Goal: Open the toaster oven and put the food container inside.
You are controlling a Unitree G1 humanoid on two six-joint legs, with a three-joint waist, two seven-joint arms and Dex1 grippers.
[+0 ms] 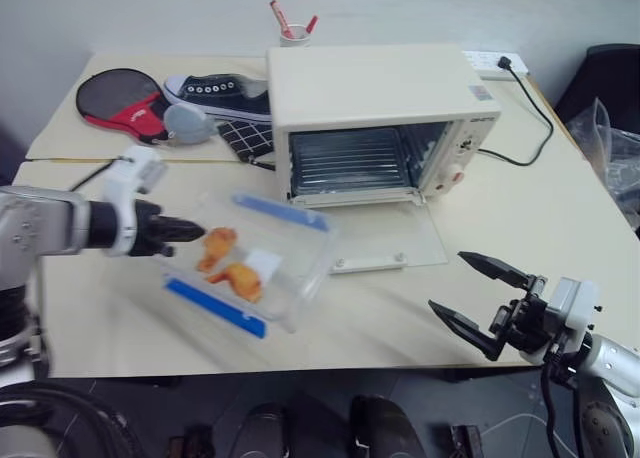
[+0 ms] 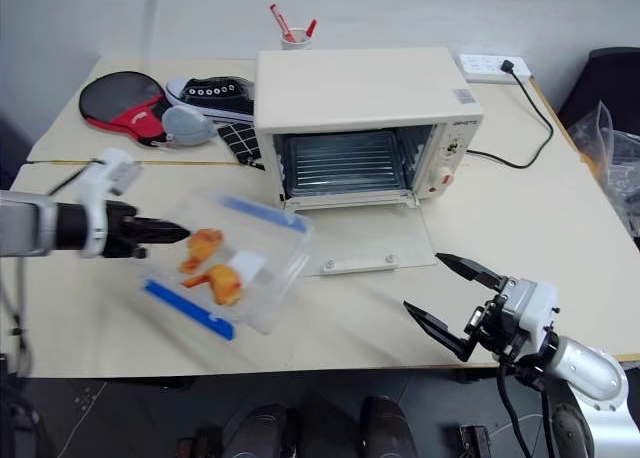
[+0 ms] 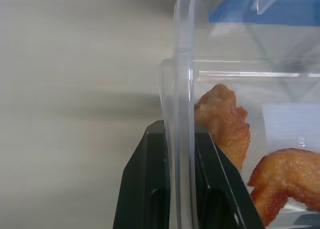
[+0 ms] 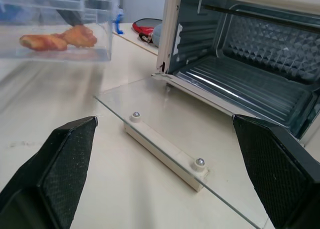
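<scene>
Oven (image 1: 375, 93) at tabletop's back edge — door (image 1: 385, 236) dropped flat, container (image 1: 250, 263) tilted above the front-left area, wall pinched by left gripper (image 1: 190, 230), right gripper (image 1: 480, 298) spread wide, empty, at front-right corner.

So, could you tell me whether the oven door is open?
Open: the toaster oven door lies flat on the table, rack visible inside.

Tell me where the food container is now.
The food container is held off the table in the left pincer, tilted, just left of the toaster oven's open door.
</scene>
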